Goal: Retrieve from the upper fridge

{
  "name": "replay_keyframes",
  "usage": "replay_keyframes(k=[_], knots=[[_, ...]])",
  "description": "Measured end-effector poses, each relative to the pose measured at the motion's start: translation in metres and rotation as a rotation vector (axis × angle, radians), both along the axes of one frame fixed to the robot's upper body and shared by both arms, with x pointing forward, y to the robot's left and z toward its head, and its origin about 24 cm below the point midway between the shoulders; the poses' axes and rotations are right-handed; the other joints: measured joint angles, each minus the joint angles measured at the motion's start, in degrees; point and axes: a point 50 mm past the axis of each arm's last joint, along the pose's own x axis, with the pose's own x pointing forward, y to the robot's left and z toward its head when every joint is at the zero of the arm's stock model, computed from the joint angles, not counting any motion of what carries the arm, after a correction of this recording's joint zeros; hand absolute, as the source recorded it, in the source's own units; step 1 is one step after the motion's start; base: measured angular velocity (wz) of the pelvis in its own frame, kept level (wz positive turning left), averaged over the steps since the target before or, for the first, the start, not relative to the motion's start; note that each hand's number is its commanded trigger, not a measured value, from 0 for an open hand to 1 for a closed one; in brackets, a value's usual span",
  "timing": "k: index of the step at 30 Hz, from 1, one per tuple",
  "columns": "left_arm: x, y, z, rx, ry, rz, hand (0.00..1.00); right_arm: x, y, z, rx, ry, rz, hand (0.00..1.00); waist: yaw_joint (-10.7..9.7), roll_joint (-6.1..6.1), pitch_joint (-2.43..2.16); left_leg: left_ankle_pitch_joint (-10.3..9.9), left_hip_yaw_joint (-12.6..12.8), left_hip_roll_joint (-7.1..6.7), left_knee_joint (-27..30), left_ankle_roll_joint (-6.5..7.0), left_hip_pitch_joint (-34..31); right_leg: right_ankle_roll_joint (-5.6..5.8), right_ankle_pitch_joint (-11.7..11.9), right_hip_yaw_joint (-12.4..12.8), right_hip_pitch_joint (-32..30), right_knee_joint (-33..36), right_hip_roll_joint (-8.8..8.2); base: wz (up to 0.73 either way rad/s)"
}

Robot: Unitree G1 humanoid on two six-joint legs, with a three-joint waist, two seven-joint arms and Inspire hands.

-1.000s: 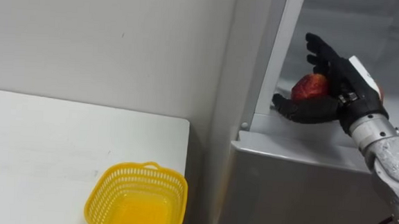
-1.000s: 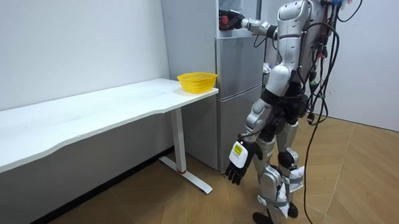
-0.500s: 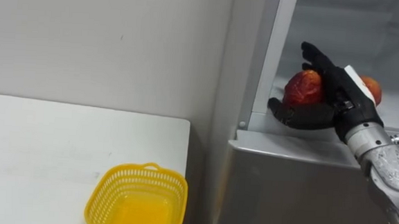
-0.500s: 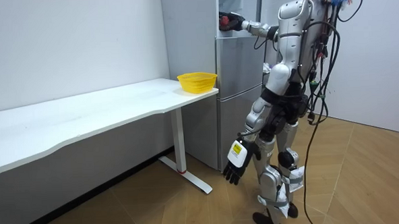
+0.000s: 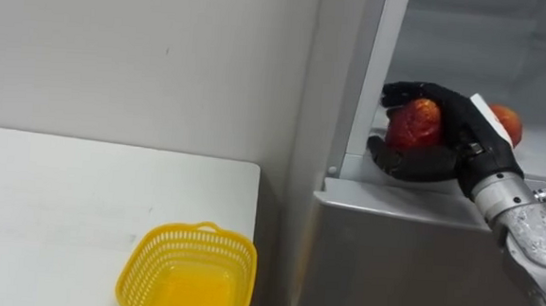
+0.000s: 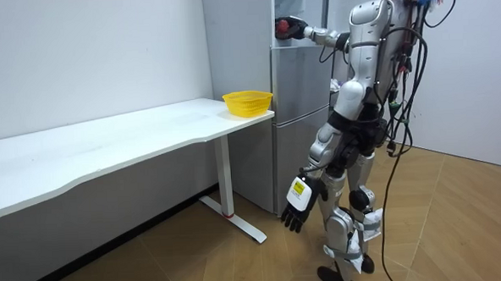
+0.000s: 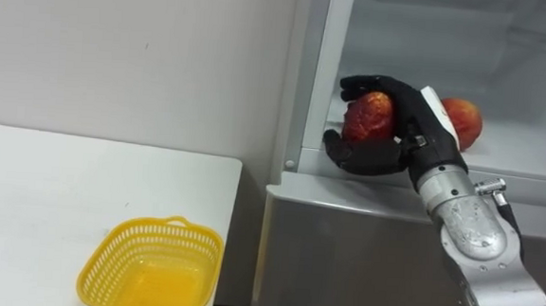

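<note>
A red apple (image 5: 414,124) (image 7: 368,117) sits at the front left corner of the open upper fridge compartment (image 5: 469,51). My right hand (image 5: 440,135) (image 7: 393,127) is curled round it, fingers over its top and thumb below. A second red apple (image 5: 506,120) (image 7: 460,118) lies on the shelf just behind the hand. In the room view I stand facing the fridge (image 6: 296,113) with my right hand (image 6: 292,27) raised into it, and my left hand (image 6: 297,204) hangs open by my thigh.
A yellow plastic basket (image 5: 188,273) (image 6: 247,102) stands empty on the white table's (image 5: 51,206) corner beside the fridge. The closed lower fridge door (image 5: 409,266) is below my right arm.
My right hand's fingers have curled down over the top of the apple, closing on it at the shelf's front corner. The basket and left hand are unchanged.
</note>
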Motion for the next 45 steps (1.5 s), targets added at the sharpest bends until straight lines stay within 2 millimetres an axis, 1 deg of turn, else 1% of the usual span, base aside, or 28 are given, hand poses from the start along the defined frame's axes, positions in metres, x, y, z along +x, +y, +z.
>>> replay_keyframes(k=[9, 12, 14, 17, 21, 24, 26, 27, 28, 30, 31, 33, 34, 35, 38, 39, 42, 45], knots=[[0.002, -0.001, 0.0, -0.007, -0.013, 0.004, 0.0, 0.0, -0.003, 0.002, -0.004, -0.023, -0.032, 1.0, 0.02, 0.0, 0.03, 0.0, 0.24, 0.04, -0.07, 0.0, 0.0, 0.0, 0.0, -0.04, -0.02, -0.08, 0.04, 0.0], [0.003, -0.001, 0.0, -0.013, -0.023, 0.006, 0.0, -0.001, -0.006, 0.004, 0.012, -0.04, -0.064, 1.0, 0.31, -0.06, 0.08, 0.0, 0.16, 0.04, -0.2, 0.0, 0.06, 0.0, 0.0, -0.05, -0.01, -0.11, 0.04, 0.04], [-0.003, -0.002, -0.001, -0.015, -0.003, 0.005, 0.0, -0.002, -0.004, 0.005, 0.026, -0.052, -0.052, 1.0, 0.2, -0.09, 0.22, 0.0, 0.09, 0.03, -0.16, 0.0, 0.24, 0.01, -0.01, -0.06, 0.01, -0.17, 0.06, 0.0], [-0.002, -0.004, -0.003, -0.021, 0.001, -0.008, 0.0, -0.003, -0.005, 0.006, 0.065, -0.069, -0.057, 1.0, 0.36, -0.13, 0.48, 0.01, 0.13, 0.02, -0.25, 0.01, 0.5, 0.02, -0.01, -0.06, 0.13, -0.2, 0.06, 0.0], [-0.004, -0.004, -0.003, -0.017, 0.002, -0.009, 0.0, -0.004, -0.006, 0.005, 0.099, -0.076, -0.061, 1.0, 0.2, -0.14, 0.49, 0.01, 0.23, 0.05, -0.39, 0.01, 0.92, 0.05, -0.03, 0.01, 0.49, -0.24, 0.09, 0.0], [-0.003, -0.005, -0.003, -0.011, -0.015, -0.015, 0.0, -0.005, -0.007, 0.007, 0.1, -0.09, -0.076, 1.0, 0.09, -0.26, 0.41, 0.01, 0.32, 0.05, -0.63, 0.01, 0.9, 0.07, -0.04, 0.09, 0.47, -0.26, 0.09, 0.04], [-0.005, -0.005, -0.003, -0.013, -0.012, -0.015, 0.0, -0.007, -0.006, 0.009, 0.097, -0.106, -0.082, 1.0, 0.02, -0.1, 0.41, 0.01, 0.36, 0.05, -0.69, 0.01, 0.83, 0.07, -0.04, 0.2, 0.41, -0.3, 0.12, 0.0], [-0.005, -0.006, -0.003, -0.016, -0.017, -0.017, 0.0, -0.009, -0.004, 0.012, 0.085, -0.121, -0.085, 1.0, 0.02, -0.21, 0.21, 0.01, 0.36, 0.06, -0.69, 0.01, 0.76, 0.07, -0.04, 0.26, 0.39, -0.3, 0.12, 0.04], [-0.006, -0.006, -0.003, -0.017, -0.017, -0.017, 0.0, -0.011, -0.003, 0.012, 0.082, -0.128, -0.085, 1.0, 0.02, -0.06, 0.18, 0.01, 0.37, 0.06, -0.69, 0.01, 0.74, 0.07, -0.04, 0.31, 0.4, -0.3, 0.12, 0.04], [-0.008, -0.007, -0.004, -0.019, -0.013, -0.017, 0.0, -0.017, 0.0, 0.013, 0.085, -0.153, -0.08, 1.0, 0.0, 0.44, 0.05, 0.01, 0.35, 0.05, -0.64, 0.01, 0.87, 0.07, -0.04, 0.73, 0.47, -0.29, 0.12, 0.0], [-0.009, -0.007, -0.004, -0.02, -0.012, -0.016, 0.0, -0.022, 0.003, 0.012, 0.094, -0.171, -0.076, 1.0, -0.08, 0.89, -0.04, 0.01, 0.32, 0.03, -0.64, 0.01, 0.97, 0.07, -0.04, 1.02, 0.46, -0.31, 0.12, 0.0], [-0.01, -0.008, -0.004, -0.023, -0.012, -0.01, 0.0, -0.031, 0.01, 0.012, 0.113, -0.199, -0.063, 1.0, -0.26, 1.68, -0.41, 0.02, 0.23, 0.02, -0.68, 0.01, 1.08, 0.07, -0.04, 1.63, 0.28, -0.38, 0.16, -0.05], [-0.011, -0.008, -0.004, -0.023, -0.012, -0.007, 0.0, -0.033, 0.011, 0.011, 0.114, -0.205, -0.057, 1.0, -0.27, 1.81, -0.48, 0.02, 0.21, 0.04, -0.73, 0.01, 1.13, 0.07, -0.04, 1.79, 0.26, -0.39, 0.2, -0.1], [-0.011, -0.008, -0.005, -0.02, -0.016, -0.008, 0.0, -0.038, 0.015, 0.012, 0.113, -0.219, -0.044, 1.0, -0.28, 1.98, -0.58, 0.03, 0.19, 0.09, -0.86, 0.01, 1.23, 0.08, -0.05, 2.53, 0.16, -0.38, 0.32, -0.11], [-0.019, -0.01, -0.006, -0.024, -0.011, -0.002, 0.0, -0.049, 0.025, 0.013, 0.129, -0.248, -0.002, 1.0, -0.58, 2.04, -0.54, 0.03, 0.33, 0.22, -1.33, 0.0, 1.62, 0.08, -0.04, 4.05, 0.13, -0.69, 0.66, -0.16], [-0.019, -0.011, -0.006, -0.028, -0.012, -0.001, 0.0, -0.051, 0.028, 0.014, 0.137, -0.253, 0.007, 1.0, -0.69, 2.04, -0.53, 0.03, 0.37, 0.2, -1.41, 0.0, 1.73, 0.08, -0.04, 4.21, 0.29, -0.97, 0.69, -0.12], [-0.021, -0.017, -0.009, -0.054, -0.007, 0.006, 0.0, -0.057, 0.037, 0.019, 0.153, -0.299, 0.02, 1.0, -1.95, 2.18, -0.39, 0.03, 0.38, 0.16, -1.83, 0.0, 1.96, 0.11, -0.06, 4.34, 0.56, -1.24, 0.7, 0.04], [-0.022, -0.021, -0.011, -0.071, -0.003, 0.014, 0.0, -0.072, 0.046, 0.036, 0.122, -0.416, 0.022, 1.0, -2.08, 1.96, -0.16, 0.03, 0.86, 0.15, -1.88, 0.0, 1.79, 0.12, -0.07, 3.99, 0.41, -1.23, 0.65, 0.0]])
